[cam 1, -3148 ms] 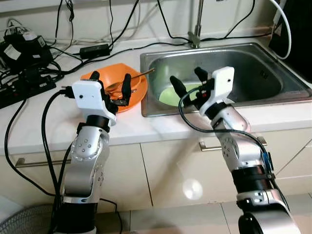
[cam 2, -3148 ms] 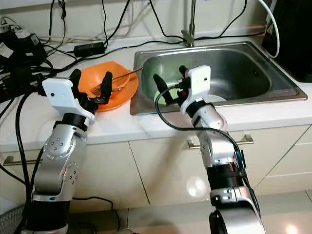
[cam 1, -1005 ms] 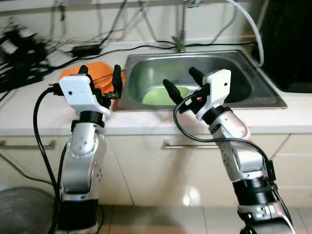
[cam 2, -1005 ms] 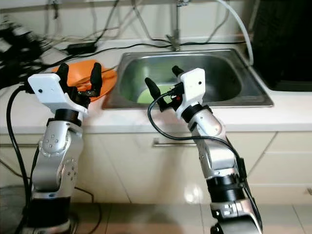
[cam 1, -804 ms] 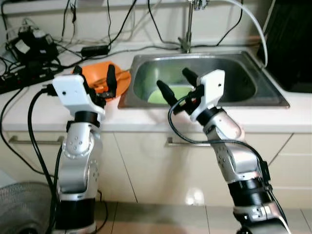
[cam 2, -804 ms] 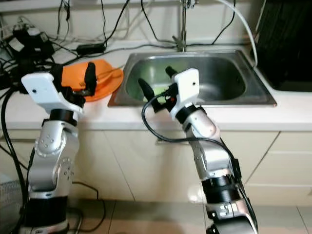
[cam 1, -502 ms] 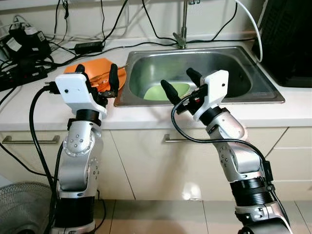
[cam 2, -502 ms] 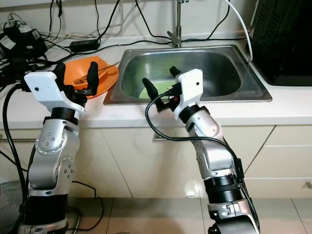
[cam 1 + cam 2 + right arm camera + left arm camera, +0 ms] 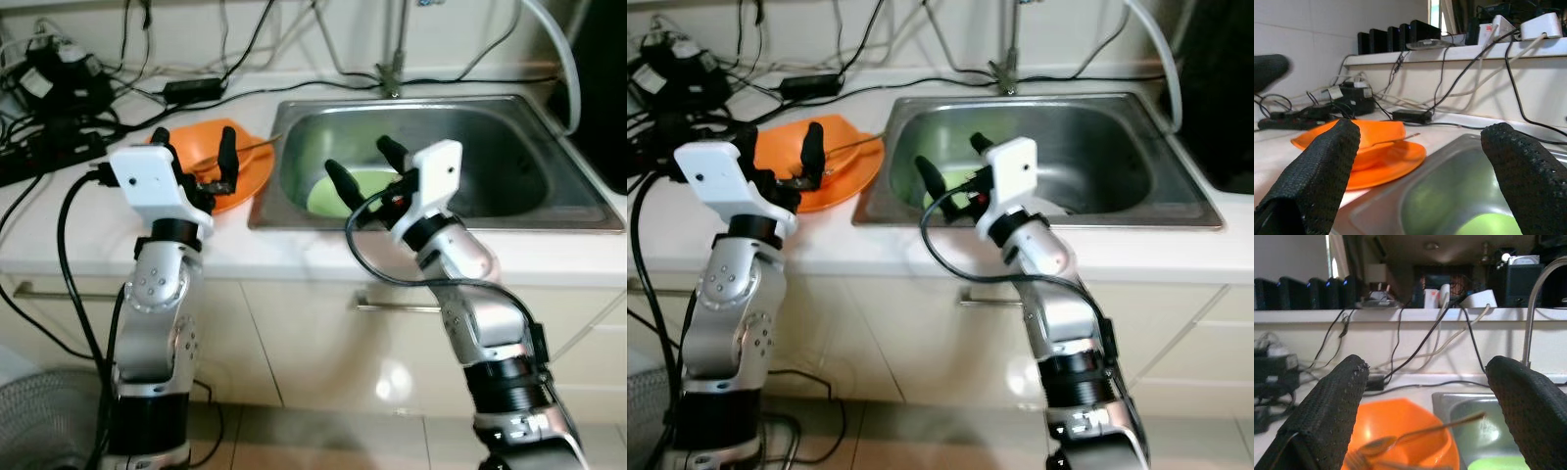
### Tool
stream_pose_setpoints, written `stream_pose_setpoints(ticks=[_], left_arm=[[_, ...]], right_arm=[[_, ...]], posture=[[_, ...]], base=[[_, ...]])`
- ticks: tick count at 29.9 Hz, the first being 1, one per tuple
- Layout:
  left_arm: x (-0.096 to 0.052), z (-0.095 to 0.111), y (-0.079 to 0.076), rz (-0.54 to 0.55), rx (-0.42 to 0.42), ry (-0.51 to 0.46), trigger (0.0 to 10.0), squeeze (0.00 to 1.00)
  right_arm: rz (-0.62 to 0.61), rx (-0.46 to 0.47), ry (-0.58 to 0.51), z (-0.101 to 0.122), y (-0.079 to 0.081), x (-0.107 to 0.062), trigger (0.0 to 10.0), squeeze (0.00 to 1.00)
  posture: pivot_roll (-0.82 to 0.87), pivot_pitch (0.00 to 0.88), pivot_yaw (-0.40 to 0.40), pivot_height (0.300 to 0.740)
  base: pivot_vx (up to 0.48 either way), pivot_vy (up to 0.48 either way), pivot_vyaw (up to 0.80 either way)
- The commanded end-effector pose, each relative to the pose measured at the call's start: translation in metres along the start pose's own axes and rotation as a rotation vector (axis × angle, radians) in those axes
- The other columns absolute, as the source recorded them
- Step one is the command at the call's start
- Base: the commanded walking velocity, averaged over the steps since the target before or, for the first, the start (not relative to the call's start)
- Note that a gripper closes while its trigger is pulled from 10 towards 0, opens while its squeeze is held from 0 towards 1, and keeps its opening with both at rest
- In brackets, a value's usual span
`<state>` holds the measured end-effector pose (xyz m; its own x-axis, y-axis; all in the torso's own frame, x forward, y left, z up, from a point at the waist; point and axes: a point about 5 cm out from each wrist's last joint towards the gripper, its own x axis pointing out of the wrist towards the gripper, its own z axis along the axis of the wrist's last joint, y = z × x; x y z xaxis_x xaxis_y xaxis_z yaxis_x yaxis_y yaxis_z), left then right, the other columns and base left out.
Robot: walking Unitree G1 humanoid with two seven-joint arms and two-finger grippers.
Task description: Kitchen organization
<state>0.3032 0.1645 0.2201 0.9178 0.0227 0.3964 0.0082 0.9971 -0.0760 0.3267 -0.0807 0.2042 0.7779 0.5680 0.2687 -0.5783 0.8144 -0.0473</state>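
One orange bowl (image 9: 233, 172) on one orange plate (image 9: 253, 192), one green plate (image 9: 345, 192) in sink (image 9: 509, 176), left end effector (image 9: 194, 160) and right end effector (image 9: 361, 166) both spread empty.

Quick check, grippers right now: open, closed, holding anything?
Left gripper: open, holding nothing, raised in front of the orange bowl.
Right gripper: open, holding nothing, raised in front of the sink.

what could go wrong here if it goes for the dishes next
The spoon leans loosely out of the orange bowl; the open left end effector could knock it off while closing in. Cables lie on the counter just behind the bowl and might snag. The green plate lies flat in the sink, probably awkward for the open right end effector to grip.
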Motion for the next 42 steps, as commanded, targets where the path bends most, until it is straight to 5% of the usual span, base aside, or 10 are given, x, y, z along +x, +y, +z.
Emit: stream_pose_setpoints(ticks=[1, 20, 42], left_arm=[[0.0008, 0.0033, -0.007, -0.017, -0.005, -0.01, 10.0, 0.0], [-0.0004, 0.0011, -0.0077, -0.03, -0.003, 0.003, 10.0, 0.0], [0.0022, 0.0101, -0.0108, -0.058, -0.017, -0.046, 10.0, 0.0]], right_arm=[[-0.024, -0.019, -0.001, 0.0027, -0.0081, -0.0043, 10.0, 0.0], [-0.024, -0.013, 0.003, 0.0012, -0.0066, -0.0045, 10.0, 0.0], [-0.028, -0.024, -0.003, 0.0013, -0.0072, -0.0037, 10.0, 0.0]], posture=[[-0.02, 0.0, 0.096, 0.74], [-0.02, 0.0, 0.097, 0.74], [-0.02, 0.0, 0.1, 0.74]], base=[[0.379, 0.27, 0.0], [0.02, 0.014, 0.0], [0.405, 0.0, 0.0]])
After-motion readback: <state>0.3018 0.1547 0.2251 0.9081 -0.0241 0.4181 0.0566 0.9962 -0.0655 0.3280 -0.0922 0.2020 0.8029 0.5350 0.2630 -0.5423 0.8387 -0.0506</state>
